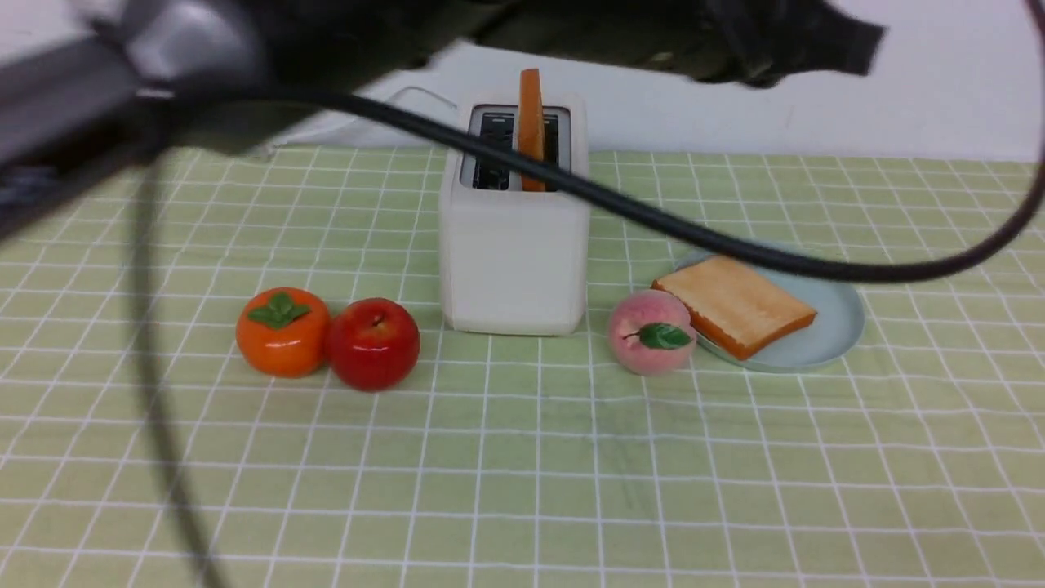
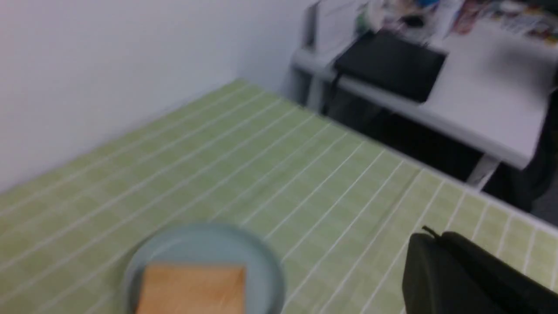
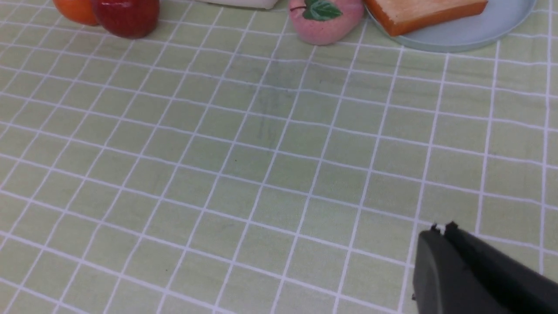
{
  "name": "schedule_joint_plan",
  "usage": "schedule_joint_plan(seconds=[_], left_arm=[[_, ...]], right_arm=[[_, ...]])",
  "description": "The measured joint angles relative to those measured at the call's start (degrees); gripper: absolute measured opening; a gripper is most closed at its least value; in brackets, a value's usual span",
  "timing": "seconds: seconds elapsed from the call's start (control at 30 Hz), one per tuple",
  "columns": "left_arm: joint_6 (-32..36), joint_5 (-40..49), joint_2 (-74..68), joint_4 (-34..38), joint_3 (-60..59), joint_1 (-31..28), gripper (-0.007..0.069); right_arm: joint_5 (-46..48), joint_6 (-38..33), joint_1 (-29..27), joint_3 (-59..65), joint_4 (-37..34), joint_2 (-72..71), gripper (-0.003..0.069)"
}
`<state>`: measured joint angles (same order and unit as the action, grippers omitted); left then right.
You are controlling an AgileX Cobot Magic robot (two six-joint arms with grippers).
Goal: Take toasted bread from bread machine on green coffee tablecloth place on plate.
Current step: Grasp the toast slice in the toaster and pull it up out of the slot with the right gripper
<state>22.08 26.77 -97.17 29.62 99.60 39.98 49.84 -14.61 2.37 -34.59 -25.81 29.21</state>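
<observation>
"Toast (image 1: 735, 304) lies on the plate (image 1: 837, 318), another slice (image 1: 531, 122) in the toaster (image 1: 514, 261); where's the left gripper (image 2: 440, 237)?"

"Above and apart from both slices, tips together, empty. Its arm (image 1: 367, 49) is blurred and cut off; a cable (image 1: 653, 214) crosses the plate."

A green gridded tablecloth (image 1: 522, 523) carries a toaster (image 1: 516, 261), persimmon (image 1: 282, 333), apple (image 1: 374, 345), peach (image 1: 651, 333) and pale blue-green plate (image 1: 841, 327)
</observation>
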Motion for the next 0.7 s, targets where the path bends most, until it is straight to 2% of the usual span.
schedule_joint_plan(seconds=[0.07, 0.1, 0.23, 0.27, 0.3, 0.33, 0.43, 0.6, 0.7], left_arm=[[-4.09, -0.49, 2.96, -4.3, -3.67, 0.0, -0.0013], [-10.31, -2.04, 7.92, -10.45, -10.12, -0.07, -0.0013], [-24.21, -8.27, 21.5, -21.92, -27.75, -0.14, -0.0013], [-24.84, -8.61, 22.93, -22.34, -29.51, -0.2, -0.0013], [-29.42, -10.78, 27.92, -25.48, -36.43, -0.2, -0.0013], [-30.45, -11.27, 28.63, -25.82, -37.28, -0.2, -0.0013], [-37.86, -14.15, 41.56, -30.76, -51.77, -0.2, -0.0013], [-42.35, -14.72, 53.14, -33.16, -62.49, -0.2, -0.0013], [-43.26, -14.86, 63.33, -36.19, -69.2, -0.2, -0.0013]], right_arm=[[-0.37, 0.0, 0.0, 0.0, -0.68, 1.39, 0.0005], [-1.21, 0.0, 0.0, 0.0, -1.7, 3.88, 0.0005], [-2.99, -2.37, 0.0, -1.6, -6.55, 11.31, 0.0005], [-3.06, -2.87, 0.0, -1.79, -7.19, 11.71, 0.0005], [-3.45, -5.21, 0.0, -3.61, -9.88, 15.22, 0.0005], [-3.55, -5.21, 0.0, -3.89, -9.88, 15.68, 0.0005], [-3.9, -11.16, 0.09, -10.81, -16.32, 25.0, 0.0005], [-5.29, -14.28, 4.89, -21.08, -19.05, 36.38, 0.0005], [-7.22, -12.81, 14.25, -32.78, -15.61, 47.62, 0.0005]])
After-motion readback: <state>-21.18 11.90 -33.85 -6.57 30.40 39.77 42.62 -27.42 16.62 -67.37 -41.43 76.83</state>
